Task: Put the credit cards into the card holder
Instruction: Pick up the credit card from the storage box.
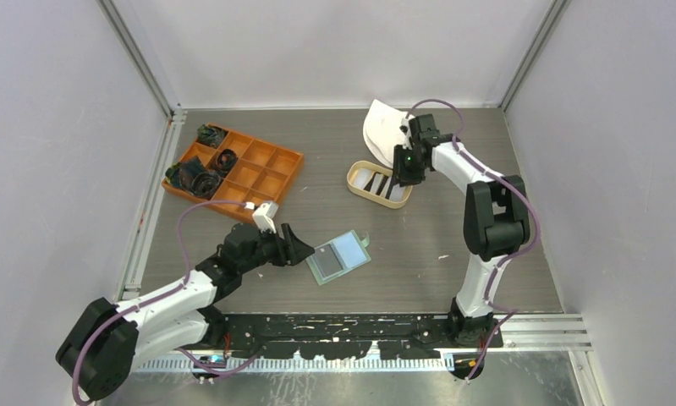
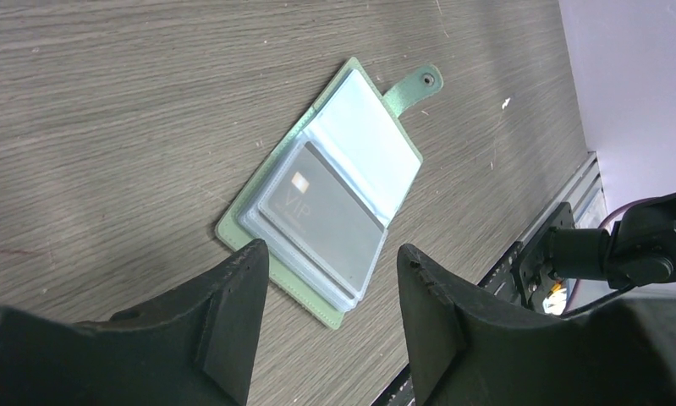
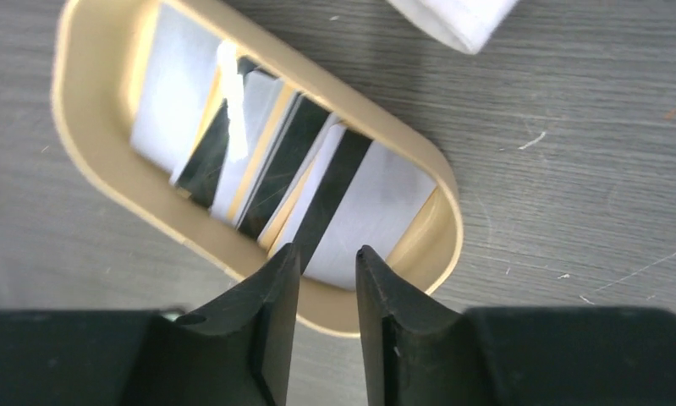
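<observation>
Right gripper over near rim of tan tray, jaws slightly parted, empty; credit cards fanned just ahead, long axes slanting toward jaws. Card holder open on counter, before half-open left gripper.

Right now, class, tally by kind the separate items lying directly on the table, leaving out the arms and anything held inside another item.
Orange compartment box: 1
Tan oval tray: 1
Green card holder: 1
White folded item: 1
Total: 4
</observation>
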Available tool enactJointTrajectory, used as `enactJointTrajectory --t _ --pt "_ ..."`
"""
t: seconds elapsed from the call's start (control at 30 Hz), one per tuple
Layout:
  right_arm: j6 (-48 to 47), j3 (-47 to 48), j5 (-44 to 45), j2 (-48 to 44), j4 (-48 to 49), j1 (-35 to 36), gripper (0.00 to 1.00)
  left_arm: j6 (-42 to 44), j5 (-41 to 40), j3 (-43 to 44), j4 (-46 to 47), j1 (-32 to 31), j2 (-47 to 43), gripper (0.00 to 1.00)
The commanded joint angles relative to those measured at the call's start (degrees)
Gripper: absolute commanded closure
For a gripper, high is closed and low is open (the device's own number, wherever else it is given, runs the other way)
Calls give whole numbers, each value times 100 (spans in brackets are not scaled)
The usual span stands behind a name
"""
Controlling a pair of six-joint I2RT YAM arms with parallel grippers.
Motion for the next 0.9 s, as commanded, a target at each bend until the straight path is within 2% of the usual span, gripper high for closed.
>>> enactJointTrajectory --t 0.0,0.1,0.2,0.3,0.53,0.67,0.87 --pt "-819 75 -1619 -624 -167 -236 59 99 311 552 620 16 362 42" --pt "-1075 21 -1887 -768 -150 -431 46 184 561 1053 811 21 905 41" --pt "-1142 -28 -1960 -854 -156 -704 42 285 768 1625 951 20 1573 41" --pt "-1372 -20 -1580 -816 -216 -880 40 408 868 2218 940 32 2236 41" --pt "-1686 225 -1282 -254 -522 -919 31 470 999 3279 793 34 3321 42" --pt "-1757 317 -1234 121 -592 -876 32 527 997 3841 633 33 3786 42" --pt "-1795 426 -1238 362 -585 -617 49 791 1008 4846 180 33 4682 39"
